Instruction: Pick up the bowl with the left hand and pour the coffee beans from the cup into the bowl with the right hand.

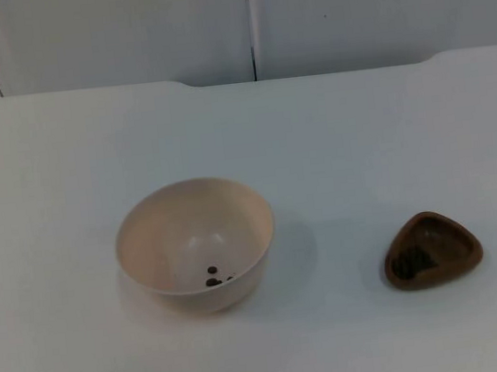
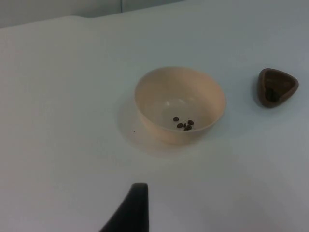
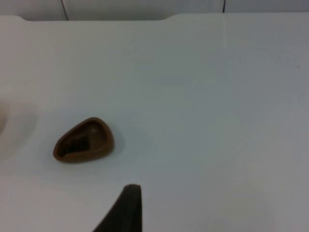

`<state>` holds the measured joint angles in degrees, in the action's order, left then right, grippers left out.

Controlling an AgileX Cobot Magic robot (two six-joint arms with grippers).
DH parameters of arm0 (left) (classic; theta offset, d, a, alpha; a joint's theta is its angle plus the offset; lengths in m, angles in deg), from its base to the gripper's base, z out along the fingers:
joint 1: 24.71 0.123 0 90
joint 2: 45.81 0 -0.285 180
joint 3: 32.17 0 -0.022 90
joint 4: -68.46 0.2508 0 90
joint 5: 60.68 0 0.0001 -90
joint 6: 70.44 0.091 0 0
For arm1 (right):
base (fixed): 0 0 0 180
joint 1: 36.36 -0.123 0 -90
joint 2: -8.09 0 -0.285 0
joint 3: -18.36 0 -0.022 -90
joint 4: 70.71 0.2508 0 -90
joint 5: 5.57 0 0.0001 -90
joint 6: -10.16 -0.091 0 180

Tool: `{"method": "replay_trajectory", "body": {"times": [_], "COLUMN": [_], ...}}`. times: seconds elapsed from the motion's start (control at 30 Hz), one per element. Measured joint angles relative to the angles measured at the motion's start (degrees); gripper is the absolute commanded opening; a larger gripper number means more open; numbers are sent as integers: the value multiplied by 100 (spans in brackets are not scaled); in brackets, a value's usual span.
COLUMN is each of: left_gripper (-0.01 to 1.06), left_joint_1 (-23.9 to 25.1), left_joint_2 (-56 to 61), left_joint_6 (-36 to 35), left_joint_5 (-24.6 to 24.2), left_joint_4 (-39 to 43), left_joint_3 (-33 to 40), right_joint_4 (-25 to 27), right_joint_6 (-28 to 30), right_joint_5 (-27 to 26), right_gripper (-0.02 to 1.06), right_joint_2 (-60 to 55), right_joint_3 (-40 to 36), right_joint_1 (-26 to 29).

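A cream bowl [image 1: 196, 245] is seen standing upright on the white table [image 1: 359, 139], left of centre in the top view, and a few dark coffee beans [image 1: 215, 278] are spotted lying on its floor. From the left wrist view the same bowl [image 2: 179, 104] is picked out with the beans [image 2: 184, 124] gathered in a little cluster inside. Well apart from it, to its right, a small brown cup [image 1: 431, 249] of rounded three-cornered shape is set on the table, open side up, and something dark is made out in its hollow. The cup [image 2: 276, 86] is caught beyond the bowl from the left wrist, and again [image 3: 84, 140] from the right wrist, alone on bare table. Neither vessel is touched by anything.

One black fingertip of the left gripper [image 2: 130, 209] is seen above the table, short of the bowl and clear of it; whether its fingers are parted cannot be told. One fingertip of the right gripper [image 3: 123, 208] is likewise seen near the cup but apart from it, and its opening cannot be told either. Behind the table the grey partition wall [image 1: 125, 30] is seen.
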<state>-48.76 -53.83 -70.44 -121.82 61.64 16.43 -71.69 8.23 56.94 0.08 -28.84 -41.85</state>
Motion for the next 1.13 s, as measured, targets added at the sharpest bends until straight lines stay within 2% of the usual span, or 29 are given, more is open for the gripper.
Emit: {"method": "replay_trajectory", "body": {"times": [0.17, 0.3, 0.47, 0.53, 0.63, 1.13], "left_gripper": [105, 105, 105, 105, 105, 105], "left_joint_1": [54, 293, 908, 949, 1346, 2553], "left_joint_2": [0, 0, 0, 0, 0, 0], "left_joint_6": [0, 0, 0, 0, 0, 0], "left_joint_5": [0, 0, 0, 0, 0, 0], "left_joint_4": [0, 0, 0, 0, 0, 0], "left_joint_3": [0, 0, 0, 0, 0, 0], "right_joint_4": [0, 0, 0, 0, 0, 10], "right_joint_6": [0, 0, 0, 0, 0, 0], "right_joint_5": [0, 0, 0, 0, 0, 0], "right_gripper": [105, 105, 105, 105, 105, 105], "right_joint_2": [0, 0, 0, 0, 0, 0], "right_joint_3": [0, 0, 0, 0, 0, 0], "right_joint_1": [0, 0, 0, 0, 0, 0]}}
